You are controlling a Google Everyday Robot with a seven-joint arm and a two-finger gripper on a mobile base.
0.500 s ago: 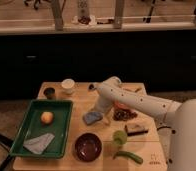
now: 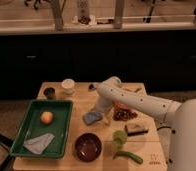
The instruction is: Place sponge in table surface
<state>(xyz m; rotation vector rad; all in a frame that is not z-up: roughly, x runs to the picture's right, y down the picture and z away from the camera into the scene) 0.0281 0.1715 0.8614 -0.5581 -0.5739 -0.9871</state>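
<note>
- Dim room. A dark counter runs behind the light wooden desk point(image 2: 80, 104).
- The white arm point(image 2: 141, 102) reaches in from the right. Its end effector point(image 2: 100, 113) hangs low over the middle of the desk, at the upper right edge of the sponge point(image 2: 92, 118).
- End effector state: cannot tell whether it is apart or clamped on the sponge.
- The sponge sits at or just above the desk, between the green tray point(image 2: 26, 131) and the dark block point(image 2: 136, 129), behind the dark bowl point(image 2: 88, 146).
- Change: against the view half a second earlier, arm and sponge stand in nearly the same place, with no clear shift.
- Judgement: the lowering looks finished or nearly so. Release and withdrawal are not yet confirmed.
- Writing: a small mark point(image 2: 152, 161) at the front right corner of the desk is illegible. No brand can be read.
</note>
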